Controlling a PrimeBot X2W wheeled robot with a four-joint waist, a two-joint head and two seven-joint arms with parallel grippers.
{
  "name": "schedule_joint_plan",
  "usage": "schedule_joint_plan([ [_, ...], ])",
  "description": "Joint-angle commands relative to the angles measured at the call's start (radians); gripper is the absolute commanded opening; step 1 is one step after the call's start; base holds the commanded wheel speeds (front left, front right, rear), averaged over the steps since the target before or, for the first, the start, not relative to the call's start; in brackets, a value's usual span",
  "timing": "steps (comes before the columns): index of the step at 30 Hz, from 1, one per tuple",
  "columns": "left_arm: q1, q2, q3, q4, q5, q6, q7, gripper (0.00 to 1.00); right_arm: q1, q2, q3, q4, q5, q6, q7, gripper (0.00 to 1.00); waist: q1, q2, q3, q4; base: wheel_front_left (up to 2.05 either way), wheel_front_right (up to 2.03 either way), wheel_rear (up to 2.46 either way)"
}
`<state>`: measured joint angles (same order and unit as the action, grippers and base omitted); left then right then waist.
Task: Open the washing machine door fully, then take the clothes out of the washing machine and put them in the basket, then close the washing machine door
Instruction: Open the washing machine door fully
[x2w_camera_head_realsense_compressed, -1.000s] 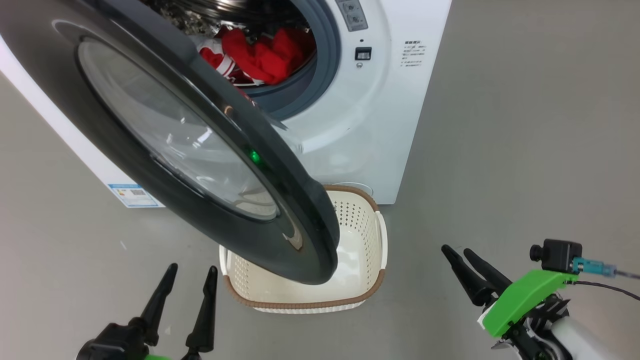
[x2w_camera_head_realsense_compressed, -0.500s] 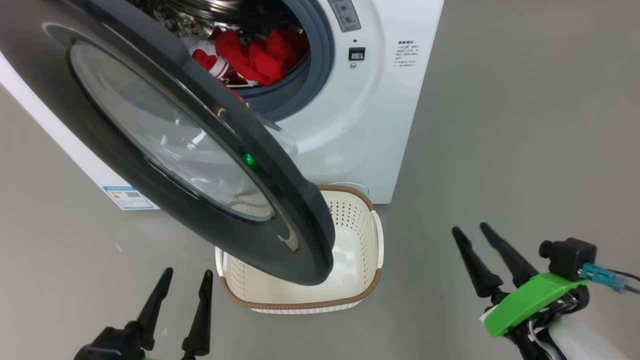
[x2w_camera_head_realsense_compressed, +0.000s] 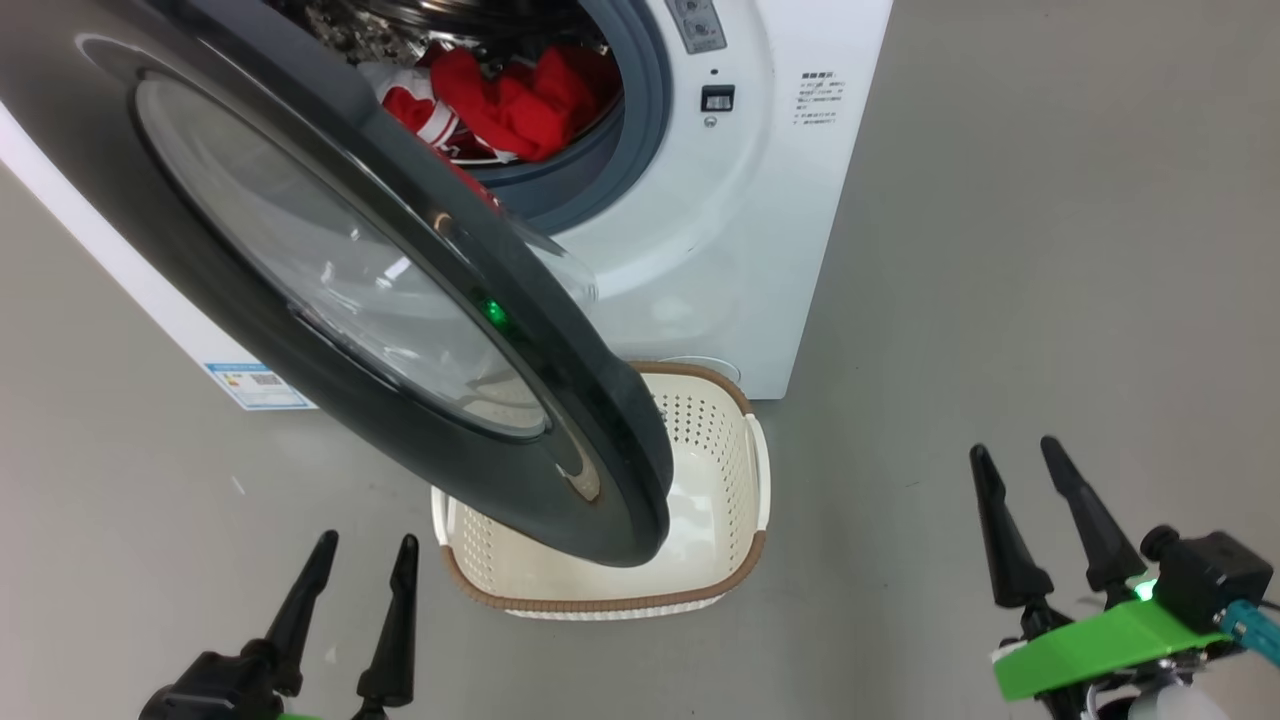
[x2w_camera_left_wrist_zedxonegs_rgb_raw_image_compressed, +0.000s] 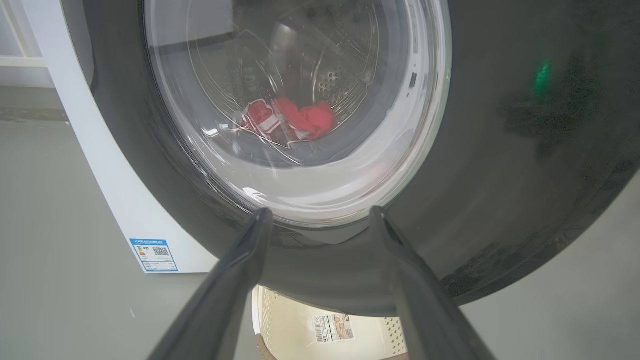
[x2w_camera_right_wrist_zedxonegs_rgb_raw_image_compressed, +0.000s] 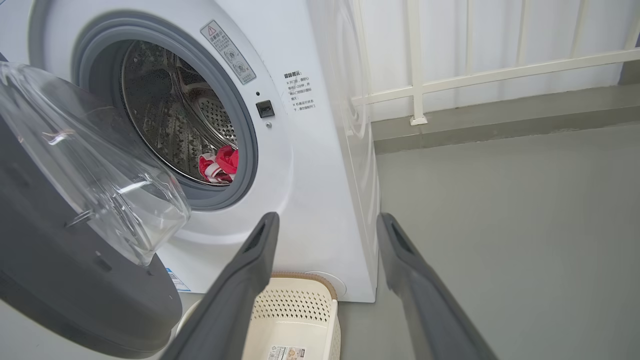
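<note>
The washing machine (x2w_camera_head_realsense_compressed: 700, 250) stands at the top of the head view with its black-rimmed door (x2w_camera_head_realsense_compressed: 330, 280) swung partway out over the basket (x2w_camera_head_realsense_compressed: 730, 450). Red and white clothes (x2w_camera_head_realsense_compressed: 500, 100) lie in the steel drum, and show again through the door glass (x2w_camera_left_wrist_zedxonegs_rgb_raw_image_compressed: 295, 120) and past the gasket (x2w_camera_right_wrist_zedxonegs_rgb_raw_image_compressed: 220, 167). My left gripper (x2w_camera_head_realsense_compressed: 365, 555) is open at the lower left, below the door's rim, with nothing between its fingers. My right gripper (x2w_camera_head_realsense_compressed: 1015, 460) is open at the lower right, over bare floor to the right of the basket.
The cream basket (x2w_camera_right_wrist_zedxonegs_rgb_raw_image_compressed: 295, 310) sits on the grey floor right against the machine's front, half under the door (x2w_camera_right_wrist_zedxonegs_rgb_raw_image_compressed: 75, 250). A white railing (x2w_camera_right_wrist_zedxonegs_rgb_raw_image_compressed: 450, 75) and a low kerb run behind the machine on the right. Open floor stretches to the right of the machine.
My right gripper has swung to the right and turned its fingers more upright. The left gripper has hardly moved. The door stands as before.
</note>
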<state>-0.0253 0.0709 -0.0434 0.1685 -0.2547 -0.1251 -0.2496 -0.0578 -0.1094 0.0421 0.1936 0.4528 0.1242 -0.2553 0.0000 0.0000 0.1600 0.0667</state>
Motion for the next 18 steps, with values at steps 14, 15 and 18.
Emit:
schedule_joint_plan([
  [14, -0.03, 0.014, 0.036, -0.026, 0.003, -0.006, -0.012, 1.0, 0.07, 0.036, -0.005, -0.014, -0.072, 0.007, -0.006, 1.0, 0.0, 0.0, 0.006, 0.006, 0.0, 0.0, 0.0],
  [15, -0.03, 0.014, 0.036, -0.026, 0.003, -0.006, -0.012, 1.0, 0.07, 0.037, -0.005, -0.013, -0.073, 0.007, -0.006, 1.0, 0.0, 0.0, 0.007, 0.006, 0.0, 0.0, 0.0],
  [18, -0.031, 0.016, 0.035, -0.027, 0.003, -0.006, -0.012, 1.0, 0.064, 0.039, -0.003, -0.012, -0.076, 0.007, -0.006, 1.0, 0.0, 0.0, 0.009, 0.007, 0.0, 0.0, 0.0],
])
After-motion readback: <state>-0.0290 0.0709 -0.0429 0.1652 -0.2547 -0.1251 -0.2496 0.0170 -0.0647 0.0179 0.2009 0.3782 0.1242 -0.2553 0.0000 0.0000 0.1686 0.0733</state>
